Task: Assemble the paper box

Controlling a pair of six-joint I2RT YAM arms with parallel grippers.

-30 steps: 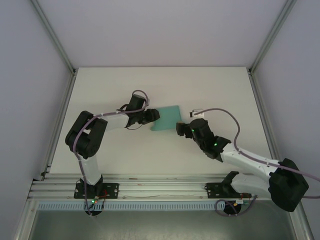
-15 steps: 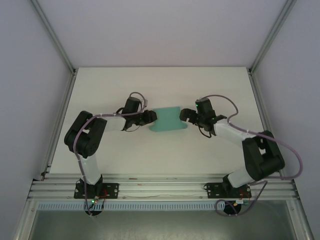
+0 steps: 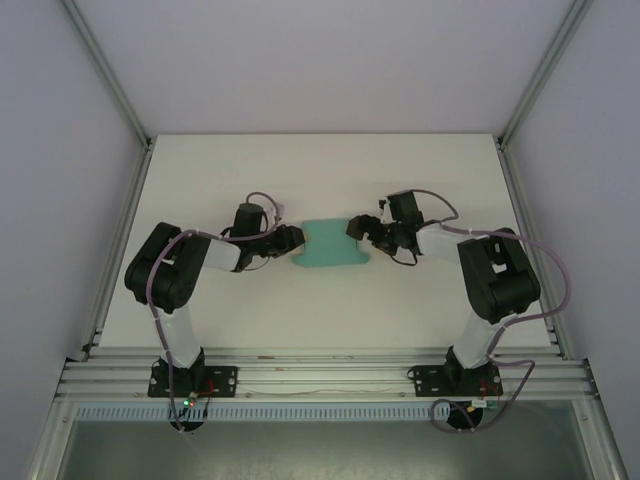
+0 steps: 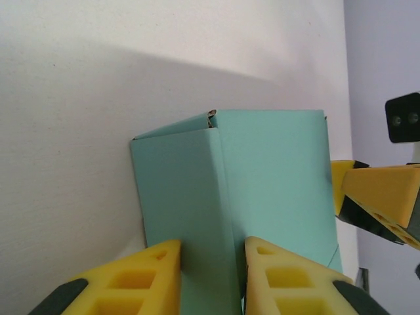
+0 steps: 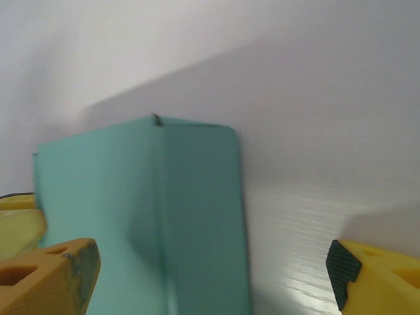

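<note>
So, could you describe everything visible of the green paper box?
The paper box is thin teal-green card, matte and plain, with sharp fold lines. It is only partly formed: two long panels meet at a raised fold, and a small notch shows at the far end of that fold. It lies on the white table, between the two arms. The left hand appears to pinch its near fold between yellow fingers; the right hand stands open around the opposite end.

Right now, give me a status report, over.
Left gripper astride a fold of the paper box, grip unclear. Right gripper open, at its other end. Box between them, nothing blocking.
</note>
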